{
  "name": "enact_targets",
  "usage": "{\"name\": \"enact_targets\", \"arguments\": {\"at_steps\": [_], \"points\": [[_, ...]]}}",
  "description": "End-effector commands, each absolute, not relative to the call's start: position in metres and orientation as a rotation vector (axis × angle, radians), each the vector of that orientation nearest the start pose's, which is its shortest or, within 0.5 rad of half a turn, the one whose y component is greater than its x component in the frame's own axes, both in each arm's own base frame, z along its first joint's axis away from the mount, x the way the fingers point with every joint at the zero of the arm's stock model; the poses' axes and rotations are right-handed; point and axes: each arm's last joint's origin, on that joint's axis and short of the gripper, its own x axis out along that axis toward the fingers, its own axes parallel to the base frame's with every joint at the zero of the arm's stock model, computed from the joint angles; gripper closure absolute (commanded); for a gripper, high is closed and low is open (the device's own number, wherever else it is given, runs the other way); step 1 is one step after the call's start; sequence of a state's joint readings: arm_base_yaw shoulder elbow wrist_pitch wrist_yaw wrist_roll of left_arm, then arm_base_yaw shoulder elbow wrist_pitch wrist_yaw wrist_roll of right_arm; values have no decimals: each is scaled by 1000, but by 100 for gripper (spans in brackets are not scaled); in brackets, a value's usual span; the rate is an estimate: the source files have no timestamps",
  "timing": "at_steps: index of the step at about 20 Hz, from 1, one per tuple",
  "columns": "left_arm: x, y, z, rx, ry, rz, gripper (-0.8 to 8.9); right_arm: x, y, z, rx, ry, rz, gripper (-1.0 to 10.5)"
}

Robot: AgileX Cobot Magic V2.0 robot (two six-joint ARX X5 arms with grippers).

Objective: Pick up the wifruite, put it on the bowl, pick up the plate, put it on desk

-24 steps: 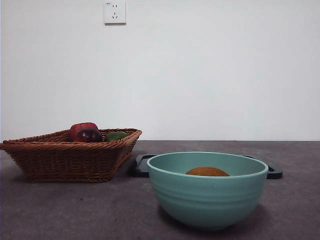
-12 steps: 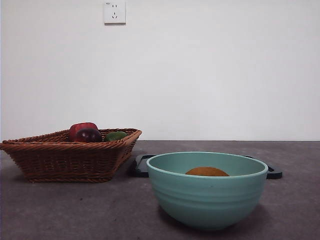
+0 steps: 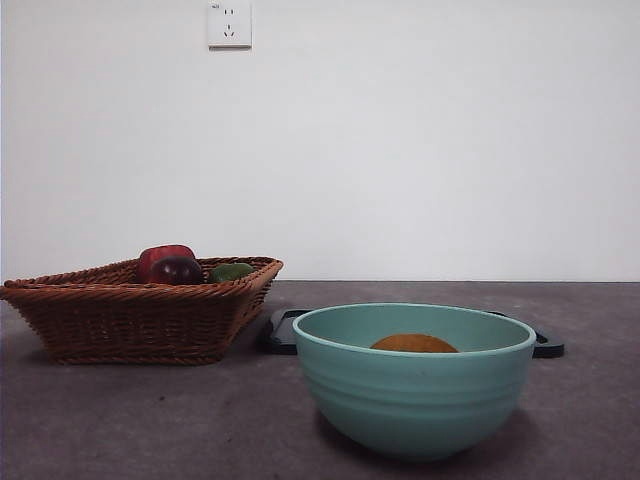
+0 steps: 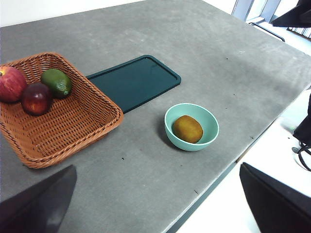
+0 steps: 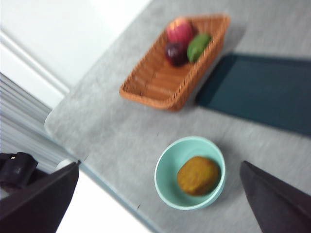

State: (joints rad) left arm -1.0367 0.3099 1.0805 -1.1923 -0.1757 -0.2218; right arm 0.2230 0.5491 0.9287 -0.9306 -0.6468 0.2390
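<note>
Wifruite (image 4: 187, 128) lies inside the bowl (image 4: 191, 126). Left gripper (image 4: 160, 204) and right gripper (image 5: 160, 199) hang high and clear of that bowl, jaws spread wide, holding nothing.

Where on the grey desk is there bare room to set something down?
The grey desk is bare beyond the dark flat tray, and between the brown wicker basket and the teal-green bowl. Crowded: the basket's far corner holds three fruits; the orange-brown oval fruit lies in the bowl.

Front camera low, level, near the bowl (image 3: 414, 385) — both wrist cameras look down from high.
</note>
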Motion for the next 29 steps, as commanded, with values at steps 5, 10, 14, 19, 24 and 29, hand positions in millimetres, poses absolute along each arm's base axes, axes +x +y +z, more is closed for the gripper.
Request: {"name": "enact_targets", "arguments": {"at_steps": [5, 10, 14, 19, 24, 29], "points": [[-1, 11, 361, 60, 425, -828, 188, 120, 58, 326, 345, 891, 808, 376], [-1, 11, 361, 59, 426, -828, 188, 160, 89, 291, 230, 1125, 722, 385], [-1, 11, 361, 59, 425, -828, 188, 183, 114, 258, 93, 1274, 610, 385], [-1, 11, 362, 57, 422, -828, 188, 198, 135, 223, -58, 1390, 497, 387], [0, 10, 364, 42, 402, -832, 188, 206, 149, 204, -97, 1420, 487, 415], [0, 9, 366, 24, 377, -836, 188, 215, 156, 189, -98, 1428, 477, 497]]}}
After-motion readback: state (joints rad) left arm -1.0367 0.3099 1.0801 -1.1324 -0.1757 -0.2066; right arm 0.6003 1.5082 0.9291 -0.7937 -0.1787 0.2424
